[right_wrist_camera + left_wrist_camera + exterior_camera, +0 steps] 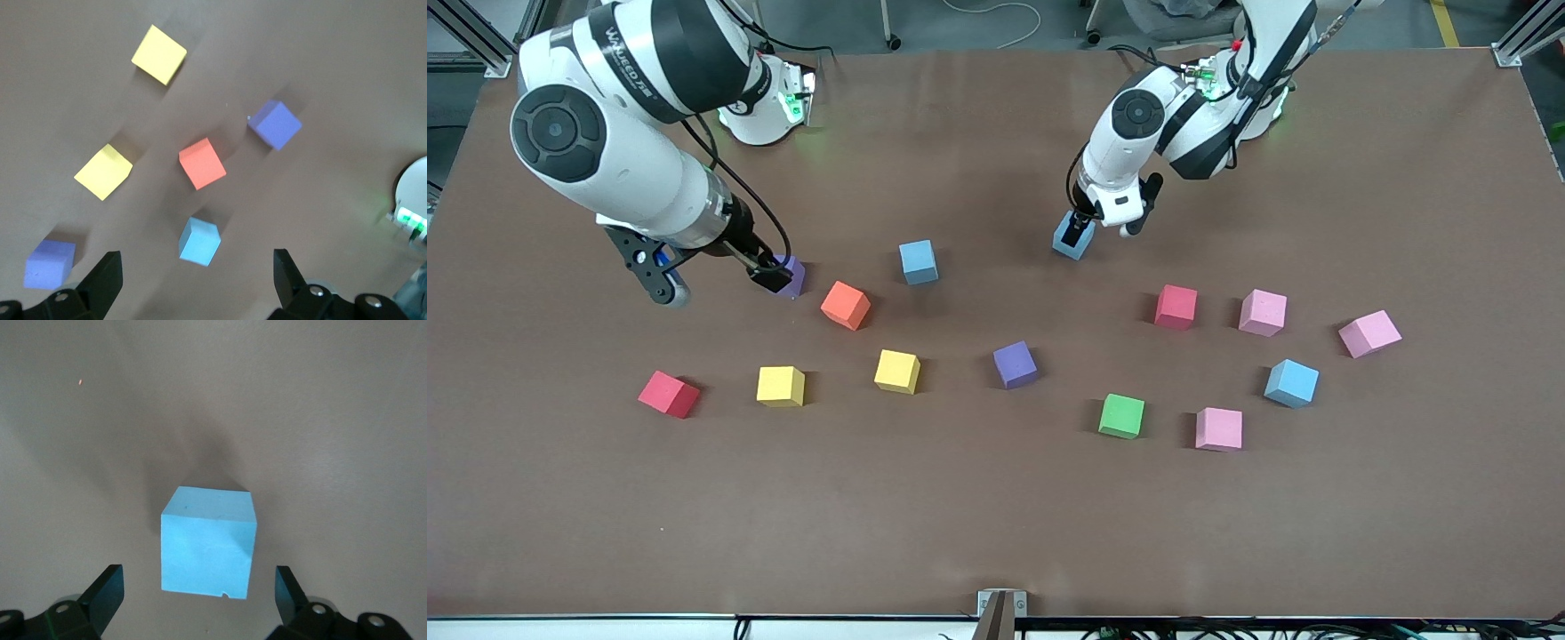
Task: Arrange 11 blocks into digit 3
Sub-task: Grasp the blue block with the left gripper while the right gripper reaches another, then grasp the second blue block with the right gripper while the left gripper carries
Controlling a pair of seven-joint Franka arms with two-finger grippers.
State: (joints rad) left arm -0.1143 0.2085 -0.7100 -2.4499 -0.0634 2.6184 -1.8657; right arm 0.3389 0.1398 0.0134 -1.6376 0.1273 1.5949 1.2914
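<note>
The left gripper (200, 600) stands low over the table (996, 516), fingers (107, 593) spread wide above a blue block (208, 543) without touching it. The right gripper (197, 283) hangs above the table with fingers equally wide and empty; a purple block (791, 274) lies beneath it, an orange block (846, 305) just beside that.

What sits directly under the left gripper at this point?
A blue block lies on the table under the open left gripper, below its fingers without contact. The block's underside is hidden.
</note>
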